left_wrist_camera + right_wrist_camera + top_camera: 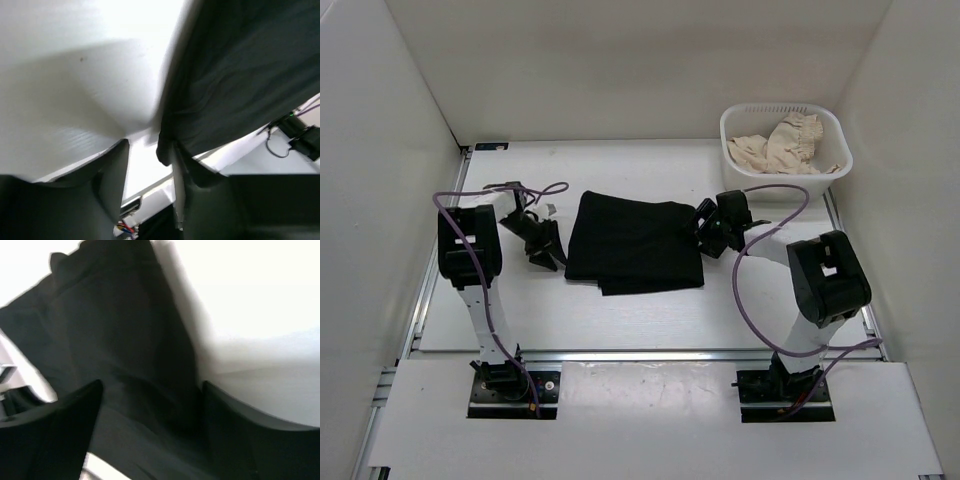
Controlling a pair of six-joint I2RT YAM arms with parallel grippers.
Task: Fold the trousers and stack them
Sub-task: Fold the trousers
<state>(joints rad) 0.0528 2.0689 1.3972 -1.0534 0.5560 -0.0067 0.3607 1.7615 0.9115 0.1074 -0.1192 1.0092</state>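
The black trousers (635,240) lie folded into a rough rectangle in the middle of the table. My left gripper (547,258) is low at their left edge, jaws open; in the left wrist view (150,145) a corner of the trousers (235,75) touches the right finger (179,170), and bare table shows in the gap. My right gripper (703,230) is at their right edge, jaws open; in the right wrist view (152,387) the black fabric (110,335) lies under and between the two fingers.
A white basket (790,186) stands at the back right with a beige frilly cloth (785,143) in it. White walls close in the table on three sides. Purple cables loop off both arms.
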